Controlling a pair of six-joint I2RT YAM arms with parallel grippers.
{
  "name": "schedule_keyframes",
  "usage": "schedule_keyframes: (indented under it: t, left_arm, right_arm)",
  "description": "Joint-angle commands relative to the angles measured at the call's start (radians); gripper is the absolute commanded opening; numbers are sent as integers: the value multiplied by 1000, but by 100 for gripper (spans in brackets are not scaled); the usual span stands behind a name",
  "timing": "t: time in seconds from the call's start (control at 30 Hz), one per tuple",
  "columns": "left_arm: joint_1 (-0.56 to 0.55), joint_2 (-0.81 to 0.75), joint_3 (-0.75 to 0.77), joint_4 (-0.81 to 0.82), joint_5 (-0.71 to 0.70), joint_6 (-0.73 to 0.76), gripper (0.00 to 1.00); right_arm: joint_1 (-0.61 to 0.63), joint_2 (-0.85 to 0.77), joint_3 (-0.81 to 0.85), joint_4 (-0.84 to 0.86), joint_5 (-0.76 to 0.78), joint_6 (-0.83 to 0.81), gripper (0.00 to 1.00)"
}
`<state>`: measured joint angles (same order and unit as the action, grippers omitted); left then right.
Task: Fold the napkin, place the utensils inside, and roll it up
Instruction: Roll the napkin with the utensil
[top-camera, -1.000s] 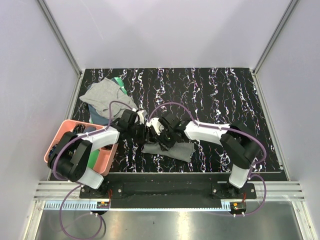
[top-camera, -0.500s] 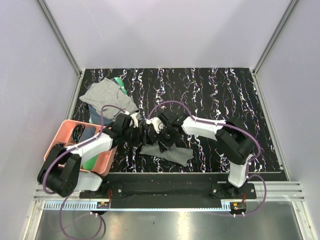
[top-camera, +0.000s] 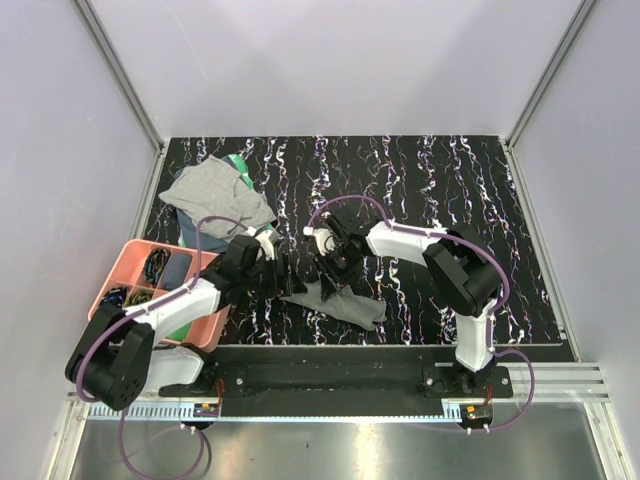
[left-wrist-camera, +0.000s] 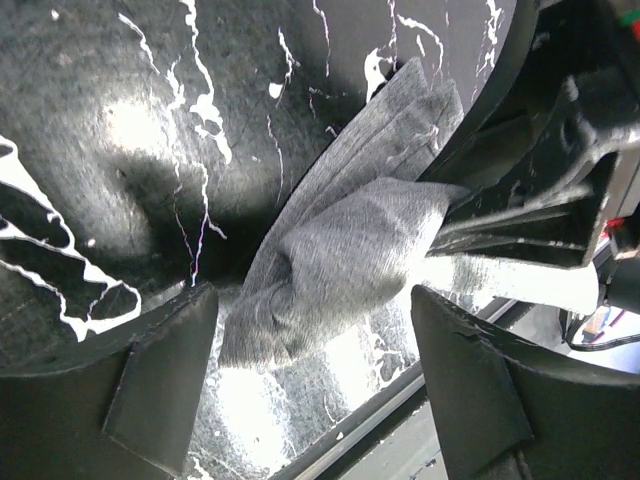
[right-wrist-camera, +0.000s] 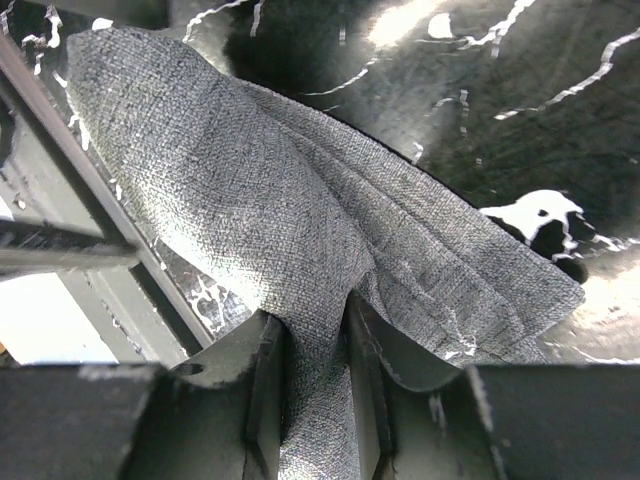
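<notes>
The dark charcoal-grey napkin (top-camera: 345, 300) lies crumpled on the black marbled table near the front middle. My right gripper (top-camera: 330, 270) is shut on a raised fold of it; in the right wrist view the cloth (right-wrist-camera: 250, 190) is pinched between the fingers (right-wrist-camera: 265, 390), with the gripper (right-wrist-camera: 315, 375) just above the table. My left gripper (top-camera: 287, 280) is open at the napkin's left end; in the left wrist view the bunched cloth (left-wrist-camera: 340, 260) sits just ahead of the open gripper (left-wrist-camera: 315, 390), untouched. The spoons are not in view.
A pink divided bin (top-camera: 125, 262) holding small items stands at the front left. A lighter grey cloth (top-camera: 208, 195) over a green item (top-camera: 237, 164) lies behind it. The table's front edge rail (left-wrist-camera: 400, 420) runs close to the napkin.
My left gripper has opened wider at the napkin's left end. My right gripper keeps its hold on the cloth, and the napkin lies in about the same place.
</notes>
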<state>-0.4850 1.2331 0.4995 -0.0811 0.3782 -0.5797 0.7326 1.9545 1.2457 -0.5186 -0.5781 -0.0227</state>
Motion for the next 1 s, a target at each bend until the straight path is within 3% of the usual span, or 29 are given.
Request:
schedule_keyframes:
  t: [0.0,0.27,0.47,0.57,0.63,0.73,0.97]
  left_arm:
    - [-9,-93,-24,52,-82,-31,85]
    - [-9,-31,-52,190,-55,-62,83]
    - [-12,25,-58,277,-1,-52,68]
    - [-10,83,-64,294,21,-62,48]
    - [-10,103,-52,276,21,-54,35]
    - [-10,98,-44,247,22,-14,32]
    - [-10,82,-38,213,48,49,30]
  right_arm:
    - [-2,0,15,-40,139,17,33]
    - [-2,32,8,-41,52,17,33]
    - [-4,53,20,-41,58,17,35]
    - [-4,38,20,-43,66,17,42]
    - [-4,3,12,-50,73,17,55]
    - [-2,-71,-14,-64,96,46,68]
    - [-2,-313,-141,-81,201,122,78]
